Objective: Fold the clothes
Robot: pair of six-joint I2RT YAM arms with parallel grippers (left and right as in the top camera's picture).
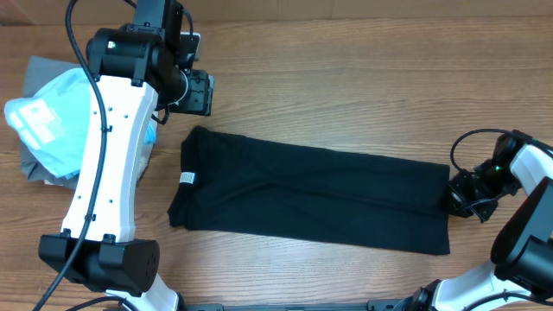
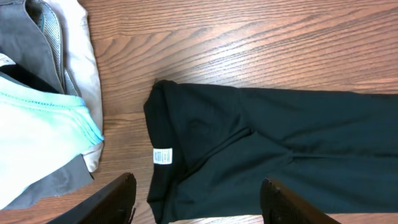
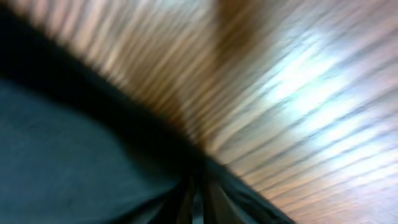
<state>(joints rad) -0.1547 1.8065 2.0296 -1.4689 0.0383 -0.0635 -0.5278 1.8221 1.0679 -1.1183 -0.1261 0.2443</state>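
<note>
Note that the left gripper (image 2: pixel 198 202) hovers near the T-shirt's (image 1: pixel 311 194) tagged end, jaws apart. Your right gripper (image 1: pixel 460 193) sits low at the opposite end, clamped on the fabric.

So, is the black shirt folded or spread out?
Partly folded: black T-shirt lies as a long narrow band, no sleeves showing, white tag at one end.

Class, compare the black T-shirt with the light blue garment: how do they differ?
The black T-shirt is plain but for a white tag; the light blue garment bears white print. The black T-shirt lies flat in a long strip; the light blue garment sits bunched on grey clothes. Both are soft fabric.
</note>
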